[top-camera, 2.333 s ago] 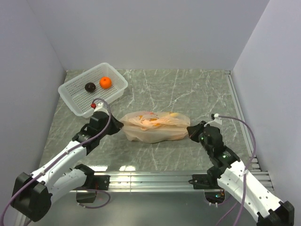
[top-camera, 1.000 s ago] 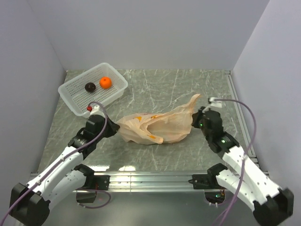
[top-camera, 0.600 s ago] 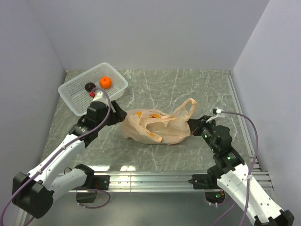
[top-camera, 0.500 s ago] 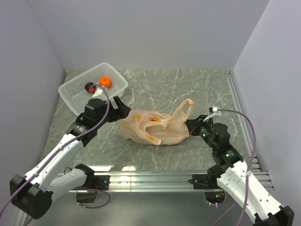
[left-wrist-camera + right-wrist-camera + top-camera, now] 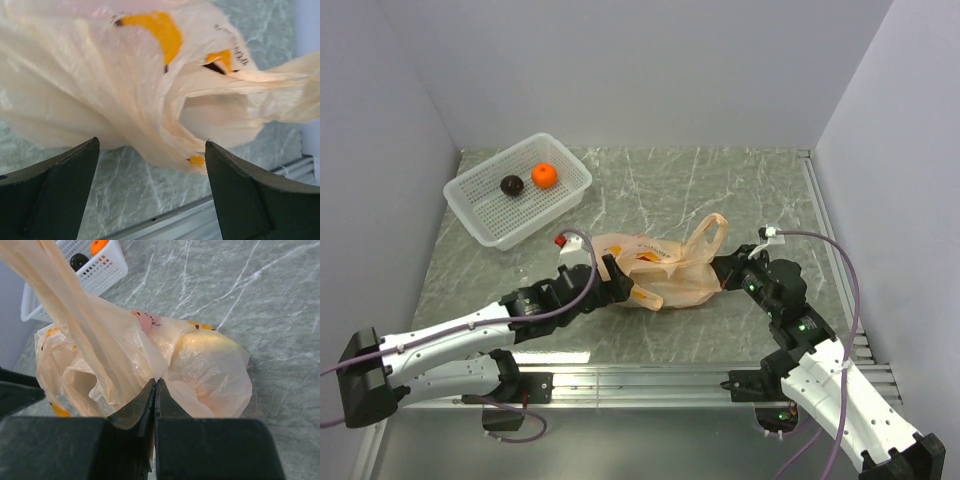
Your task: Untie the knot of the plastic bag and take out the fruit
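Plastic bag [image 5: 665, 272]: mid-counter [image 5: 720, 190], mouth slack, fruit [image 5: 210, 360] a yellow bulge under the film.
Right end effector [image 5: 155, 385]: clamped on film at the bag's right edge, likely anchoring it.
Left end effector [image 5: 151, 141]: fingers spread wide at the bag's left, facing the opening, presumably to grip the film.
Open counter lies behind the bag; white basket [image 5: 542, 214] well apart, far-left of it.

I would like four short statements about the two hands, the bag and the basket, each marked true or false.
1. The right hand is shut on the plastic bag. True.
2. The left hand grips the bag. False: it is open, with the bag in front of its spread fingers.
3. The white basket holds a tangerine and a dark round fruit. True.
4. The bag lies in the basket. False: it lies on the table, apart from the basket.
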Robot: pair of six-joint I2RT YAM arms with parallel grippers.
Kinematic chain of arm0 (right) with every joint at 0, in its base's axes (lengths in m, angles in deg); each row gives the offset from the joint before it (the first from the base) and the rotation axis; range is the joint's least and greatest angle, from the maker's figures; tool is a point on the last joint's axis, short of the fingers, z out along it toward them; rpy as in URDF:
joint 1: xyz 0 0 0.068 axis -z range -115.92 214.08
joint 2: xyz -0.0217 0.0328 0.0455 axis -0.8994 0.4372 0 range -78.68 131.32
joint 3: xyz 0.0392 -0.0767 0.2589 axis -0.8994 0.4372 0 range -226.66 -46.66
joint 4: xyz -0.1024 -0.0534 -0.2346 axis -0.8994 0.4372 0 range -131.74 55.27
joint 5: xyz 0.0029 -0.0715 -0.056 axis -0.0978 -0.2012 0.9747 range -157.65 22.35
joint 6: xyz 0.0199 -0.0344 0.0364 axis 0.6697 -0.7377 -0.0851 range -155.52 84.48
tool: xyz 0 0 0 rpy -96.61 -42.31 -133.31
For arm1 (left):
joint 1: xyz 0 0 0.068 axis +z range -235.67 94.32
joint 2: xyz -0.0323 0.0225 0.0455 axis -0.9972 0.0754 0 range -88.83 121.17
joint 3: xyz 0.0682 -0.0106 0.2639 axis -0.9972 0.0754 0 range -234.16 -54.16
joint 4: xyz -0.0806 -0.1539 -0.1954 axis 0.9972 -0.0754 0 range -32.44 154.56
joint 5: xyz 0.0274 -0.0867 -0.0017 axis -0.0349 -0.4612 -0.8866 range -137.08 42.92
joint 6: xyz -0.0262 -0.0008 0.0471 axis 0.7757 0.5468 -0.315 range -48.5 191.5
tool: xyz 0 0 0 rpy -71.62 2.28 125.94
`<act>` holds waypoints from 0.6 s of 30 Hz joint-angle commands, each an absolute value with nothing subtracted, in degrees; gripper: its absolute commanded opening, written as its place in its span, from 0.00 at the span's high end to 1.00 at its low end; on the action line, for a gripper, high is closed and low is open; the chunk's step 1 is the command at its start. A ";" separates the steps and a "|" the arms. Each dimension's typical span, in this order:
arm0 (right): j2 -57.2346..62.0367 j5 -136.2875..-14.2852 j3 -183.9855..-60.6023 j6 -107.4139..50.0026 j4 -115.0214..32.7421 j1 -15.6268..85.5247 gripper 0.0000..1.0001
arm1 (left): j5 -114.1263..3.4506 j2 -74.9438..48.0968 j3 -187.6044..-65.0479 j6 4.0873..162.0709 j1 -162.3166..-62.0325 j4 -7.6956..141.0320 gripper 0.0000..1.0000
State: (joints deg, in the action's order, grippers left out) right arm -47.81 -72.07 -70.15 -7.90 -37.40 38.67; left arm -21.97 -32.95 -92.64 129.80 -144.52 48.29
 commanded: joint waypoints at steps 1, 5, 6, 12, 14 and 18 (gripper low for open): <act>-47.57 -73.01 -73.03 -8.89 -38.40 38.15 1.00 | -8.94 -31.80 -92.13 137.24 -147.90 50.41 0.09; -47.65 -73.09 -72.94 -8.89 -38.48 37.97 1.00 | -6.56 -27.41 -92.30 138.64 -148.17 52.43 0.14; -47.65 -72.83 -72.85 -8.72 -38.40 37.97 1.00 | -5.60 -26.79 -92.30 139.00 -148.17 52.87 0.15; -48.27 -70.38 -73.64 -9.59 -35.94 37.89 1.00 | -3.48 -24.59 -94.31 136.10 -146.59 51.67 0.58; -48.44 -64.60 -74.43 -9.16 -32.43 37.89 1.00 | -4.80 -24.40 -95.81 134.09 -142.83 47.97 0.88; -48.71 -52.19 -77.15 -6.43 -25.84 38.41 1.00 | -9.62 -28.88 -96.61 124.96 -133.95 42.95 0.99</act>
State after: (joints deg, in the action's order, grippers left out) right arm -47.94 -63.13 -73.12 -7.86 -30.69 38.34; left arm -7.94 -25.06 -94.08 132.38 -139.15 47.05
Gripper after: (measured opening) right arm 0.007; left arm 0.017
